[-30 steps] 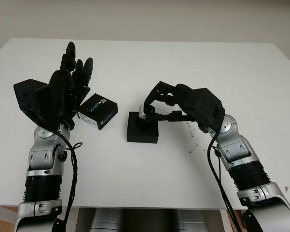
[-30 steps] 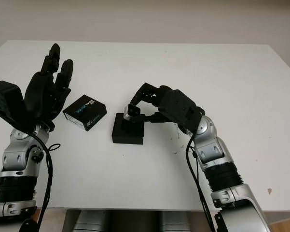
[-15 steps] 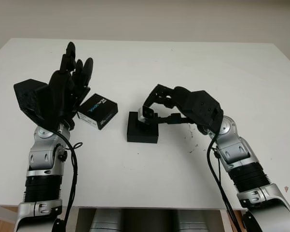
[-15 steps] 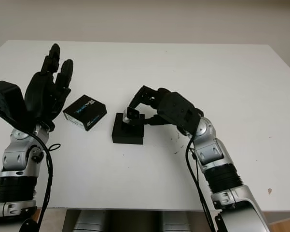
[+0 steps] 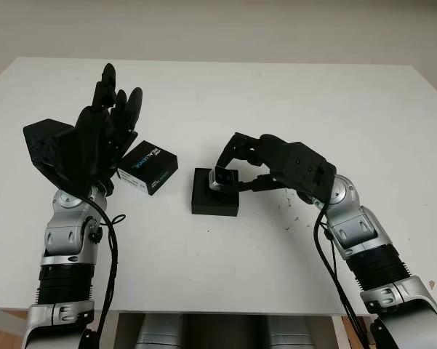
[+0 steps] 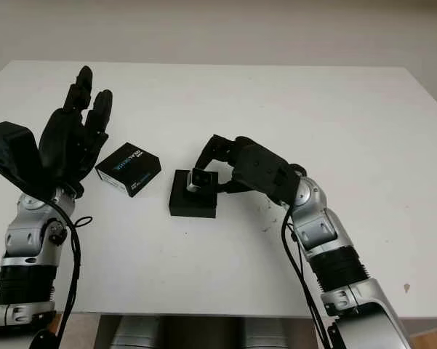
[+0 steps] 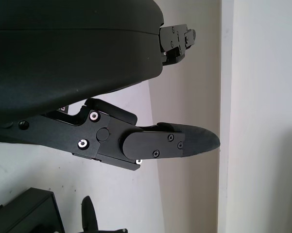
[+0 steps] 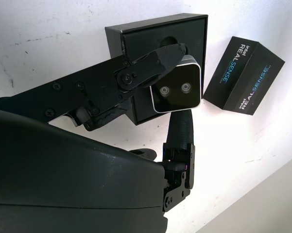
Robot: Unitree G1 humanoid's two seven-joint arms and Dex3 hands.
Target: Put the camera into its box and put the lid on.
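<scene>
— camera [image 8: 176, 89] first: where did it sit?
— pinched in the right robot hand [image 5: 236, 166], fingers closed on its small silver body with a glossy dark face and two round lenses. it was right over the open box [image 5: 214, 192], at the box's top; whether it touched the insert, i couldn't tell.
— and the box?
— a square, matte black tray with a raised rim and a moulded recess inside, flat on the white counter [image 5: 276, 94], near the middle.
— the lid?
— the lid [image 5: 148, 167] was a black rectangular carton with printed lettering on its top, lying turned at an angle just left of the box, apart from it.
— what about the other arm?
— the left robot hand [image 5: 105, 123] was raised above the counter's left side, open, holding nothing, its hard black plastic fingers pointing up, close beside the lid.
— the counter surface?
— smooth and white, with a few small dark specks near the right forearm.
</scene>
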